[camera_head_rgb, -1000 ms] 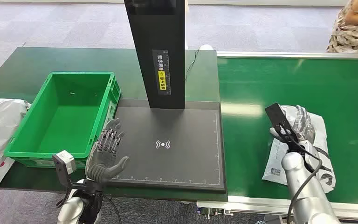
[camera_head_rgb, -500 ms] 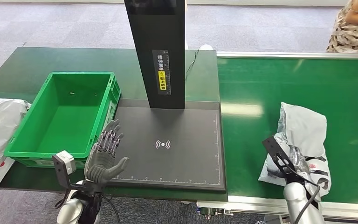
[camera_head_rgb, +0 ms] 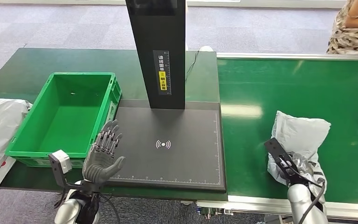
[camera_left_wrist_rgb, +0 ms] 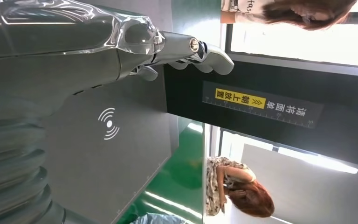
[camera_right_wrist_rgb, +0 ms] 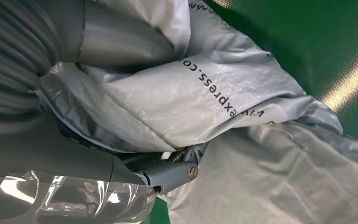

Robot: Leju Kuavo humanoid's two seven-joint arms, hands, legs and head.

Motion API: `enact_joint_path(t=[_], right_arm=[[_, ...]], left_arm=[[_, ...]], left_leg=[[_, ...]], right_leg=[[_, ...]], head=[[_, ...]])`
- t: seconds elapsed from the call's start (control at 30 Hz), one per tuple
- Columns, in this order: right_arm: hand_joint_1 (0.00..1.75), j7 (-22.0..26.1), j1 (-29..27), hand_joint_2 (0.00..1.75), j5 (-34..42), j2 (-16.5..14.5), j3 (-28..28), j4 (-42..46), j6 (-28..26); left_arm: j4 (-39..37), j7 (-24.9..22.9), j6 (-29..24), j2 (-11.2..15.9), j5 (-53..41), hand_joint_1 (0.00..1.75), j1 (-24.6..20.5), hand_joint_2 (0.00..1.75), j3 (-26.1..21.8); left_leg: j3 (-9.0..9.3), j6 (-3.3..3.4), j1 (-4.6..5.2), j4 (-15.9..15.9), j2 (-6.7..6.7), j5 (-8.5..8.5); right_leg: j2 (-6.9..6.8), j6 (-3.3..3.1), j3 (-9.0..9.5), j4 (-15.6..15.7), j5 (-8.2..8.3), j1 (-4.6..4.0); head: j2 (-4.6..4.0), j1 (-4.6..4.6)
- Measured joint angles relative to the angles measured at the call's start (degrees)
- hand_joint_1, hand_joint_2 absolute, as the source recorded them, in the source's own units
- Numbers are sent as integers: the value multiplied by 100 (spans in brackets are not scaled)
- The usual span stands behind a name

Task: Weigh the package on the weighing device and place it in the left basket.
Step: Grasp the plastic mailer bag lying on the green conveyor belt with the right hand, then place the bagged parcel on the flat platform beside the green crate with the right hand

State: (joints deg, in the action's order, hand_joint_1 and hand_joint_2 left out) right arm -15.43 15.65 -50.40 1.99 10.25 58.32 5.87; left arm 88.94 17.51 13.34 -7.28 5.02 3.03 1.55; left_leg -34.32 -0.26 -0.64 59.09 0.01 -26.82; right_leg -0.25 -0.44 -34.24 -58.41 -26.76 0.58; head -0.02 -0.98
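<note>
A black weighing device [camera_head_rgb: 171,144] with a tall dark post [camera_head_rgb: 158,51] sits on the table [camera_head_rgb: 270,79]. Left of it stands a green basket [camera_head_rgb: 60,116]. Right of it, the grey package [camera_head_rgb: 300,135] lies crumpled, gripped by the right robot hand [camera_head_rgb: 298,163]. The left robot hand [camera_head_rgb: 103,156] hovers upright, fingers spread, over the device's near-left corner.

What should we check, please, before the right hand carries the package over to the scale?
1. Right hand grips the package: ok; the right wrist view shows bag film bunched between its fingers.
2. Package off the belt: cannot tell.
3. Scale platform bare: ok.
4. Left hand clear of platform: not ok; it hovers open at the platform's corner.
5. Green basket ready: ok, nothing inside.
</note>
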Motion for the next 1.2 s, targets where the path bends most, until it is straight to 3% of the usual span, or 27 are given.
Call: enact_joint_path(t=[0.13,0.3,0.53,0.7,0.87,1.03,1.2], right_arm=[[175,356,-51,175,7,-61,3,168,-510],[175,1312,-180,175,268,-251,7,776,-1328],[175,2848,-189,175,538,-453,-306,1852,-1586],[175,3508,-69,175,422,-477,-1030,2437,-1204],[175,3979,133,175,144,-420,-2184,2629,-528],[175,4165,535,175,11,-174,-3634,2143,23],[175,4169,1097,175,109,-58,-4708,1247,598]], left_arm=[[45,29,-85,-36,-49,0,135,175,-59],[198,203,-275,-109,-140,0,358,175,-116],[225,628,-562,-225,41,0,364,175,-200],[223,884,-950,-266,-34,0,145,175,-230],[181,1149,-1413,-259,-270,0,-160,175,-228],[140,1359,-2115,-239,-492,0,-251,175,-225],[140,1349,-2262,-184,-383,0,-240,175,-225]], left_leg=[[-4,0,1,0,1,0],[-17,0,1,-1,-1,0],[-26,-1,1,-2,0,0],[-26,-2,1,-2,0,1],[-25,-4,-1,-2,0,3],[-26,-4,-1,-2,2,3],[-29,-4,0,-2,0,3]], right_leg=[[2,-1,-5,-2,1,1],[2,-2,-21,-5,-1,1],[2,-2,-30,-7,-1,1],[2,-3,-29,-7,-1,1],[3,-4,-30,-9,0,-1],[5,-4,-31,-10,0,-2],[2,-3,-30,-8,0,-1]], head=[[0,0],[0,1],[0,0],[1,-1],[0,1],[0,1],[1,0]])
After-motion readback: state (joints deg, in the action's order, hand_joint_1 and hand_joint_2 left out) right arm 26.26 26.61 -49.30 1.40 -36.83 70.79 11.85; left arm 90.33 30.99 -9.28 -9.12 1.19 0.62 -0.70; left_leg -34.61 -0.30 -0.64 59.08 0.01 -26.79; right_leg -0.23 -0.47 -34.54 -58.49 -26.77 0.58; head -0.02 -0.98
